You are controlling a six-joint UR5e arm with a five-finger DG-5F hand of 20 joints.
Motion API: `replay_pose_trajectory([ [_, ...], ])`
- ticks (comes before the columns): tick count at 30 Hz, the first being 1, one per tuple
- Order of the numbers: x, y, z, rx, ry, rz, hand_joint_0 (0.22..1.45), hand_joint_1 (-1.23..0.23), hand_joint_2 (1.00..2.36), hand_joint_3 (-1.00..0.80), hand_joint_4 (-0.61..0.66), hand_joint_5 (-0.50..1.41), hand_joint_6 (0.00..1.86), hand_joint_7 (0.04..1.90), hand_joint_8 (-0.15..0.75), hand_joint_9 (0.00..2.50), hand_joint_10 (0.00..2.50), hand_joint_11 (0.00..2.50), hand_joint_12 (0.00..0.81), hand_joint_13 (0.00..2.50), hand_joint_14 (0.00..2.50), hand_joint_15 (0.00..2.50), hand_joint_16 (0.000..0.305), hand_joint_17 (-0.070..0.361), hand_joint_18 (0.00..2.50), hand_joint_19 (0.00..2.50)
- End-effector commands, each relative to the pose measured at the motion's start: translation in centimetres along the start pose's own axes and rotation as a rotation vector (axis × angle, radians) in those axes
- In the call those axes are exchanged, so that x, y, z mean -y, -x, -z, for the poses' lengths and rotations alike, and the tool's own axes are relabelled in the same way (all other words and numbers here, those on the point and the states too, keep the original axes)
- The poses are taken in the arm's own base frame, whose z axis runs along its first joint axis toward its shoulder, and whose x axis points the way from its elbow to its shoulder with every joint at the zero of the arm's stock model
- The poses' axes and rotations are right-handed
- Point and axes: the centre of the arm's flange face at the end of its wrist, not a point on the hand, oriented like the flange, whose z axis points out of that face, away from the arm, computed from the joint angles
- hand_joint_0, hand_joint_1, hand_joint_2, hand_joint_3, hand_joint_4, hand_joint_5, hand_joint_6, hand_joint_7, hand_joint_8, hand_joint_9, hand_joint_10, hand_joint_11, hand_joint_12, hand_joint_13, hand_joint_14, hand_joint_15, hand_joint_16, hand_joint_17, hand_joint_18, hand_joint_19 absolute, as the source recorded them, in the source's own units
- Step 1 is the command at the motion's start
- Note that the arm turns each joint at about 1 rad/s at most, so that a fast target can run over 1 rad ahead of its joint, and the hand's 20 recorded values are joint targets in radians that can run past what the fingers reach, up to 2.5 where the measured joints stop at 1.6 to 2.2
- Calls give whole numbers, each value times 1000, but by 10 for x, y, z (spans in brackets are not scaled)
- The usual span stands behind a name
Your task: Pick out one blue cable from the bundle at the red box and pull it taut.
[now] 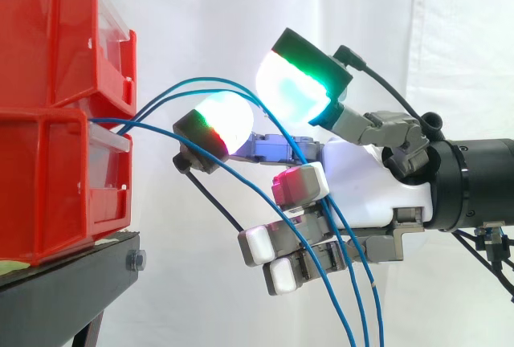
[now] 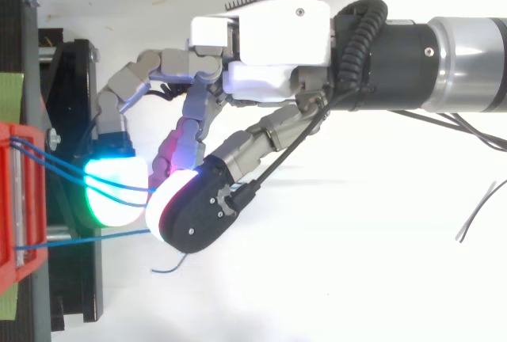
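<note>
Side view: stacked red plastic bins (image 1: 48,178) stood on a black metal stand (image 1: 72,283) at left, before a white curtain (image 1: 201,10). Several thin blue cables (image 1: 161,92) came out from between the bins, arched up, then hung away to the lower right, all slack. The robot hand (image 1: 361,186) was in among them, entering from the right. Its glowing fingertips (image 1: 229,122) were spread apart with a cable arc passing through the gap, and nothing looked clamped. Top view: the robot hand (image 2: 277,33) lay close to the bins. The blue cables (image 2: 79,239) ran from the bin front toward the pads (image 2: 111,191) and vanished beneath them. Judgement: approach done, hand in the bundle. Singling out one cable, pinching it and drawing it taut all remained.
</note>
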Motion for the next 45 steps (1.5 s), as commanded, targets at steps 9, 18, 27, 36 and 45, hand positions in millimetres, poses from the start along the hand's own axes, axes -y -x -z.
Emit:
replay_pose_trajectory([
  [9,1,0,0,0,-1,0,418,-730,1000,-500,-176,-102,847,862,219,1408,24,694,327,1010,17,476,50,113,867,578],
  [18,0,0,0,0,0,0,441,-933,1000,-500,-154,-102,843,891,211,1392,25,707,313,1015,20,490,47,105,854,593],
  [27,0,0,0,0,0,0,488,-527,1000,-500,-192,-94,833,928,209,1436,27,700,304,1012,19,498,45,101,830,618],
  [36,0,0,0,0,-3,2,576,-728,1000,-500,-215,-100,831,974,194,1406,26,720,282,988,22,516,40,90,781,647],
  [45,0,0,0,0,-3,0,570,-787,1000,-500,-171,-122,855,908,190,1338,28,721,284,974,21,524,41,93,769,639],
])
